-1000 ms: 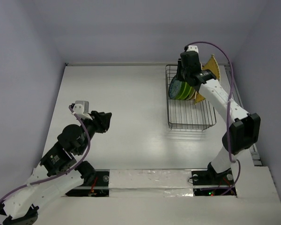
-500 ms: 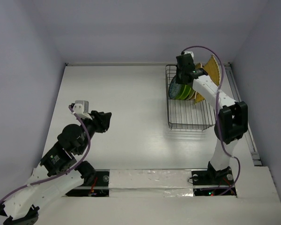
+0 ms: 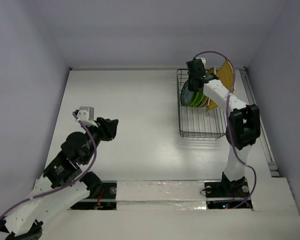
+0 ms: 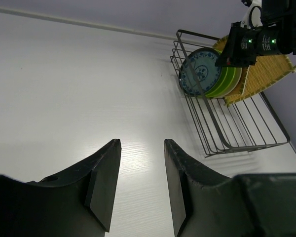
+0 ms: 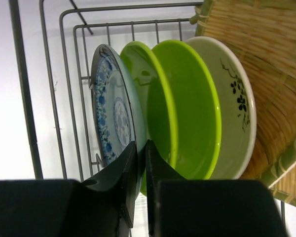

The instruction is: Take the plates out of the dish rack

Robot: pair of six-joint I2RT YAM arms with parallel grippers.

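Right fingers [image 5: 124,173] pinch the teal plate [image 5: 113,116] at its rim.

White table boxed in by plain pale walls.
The table [image 3: 140,110] has a glossy white top with a faint grain, which the left wrist view shows more plainly. Lilac-grey walls [image 3: 30,60] rise along the table's left, far and right edges. A crinkled silvery strip [image 3: 160,192] runs across the table's near edge, and a thin pale rail [image 3: 271,160] lies along its right edge.
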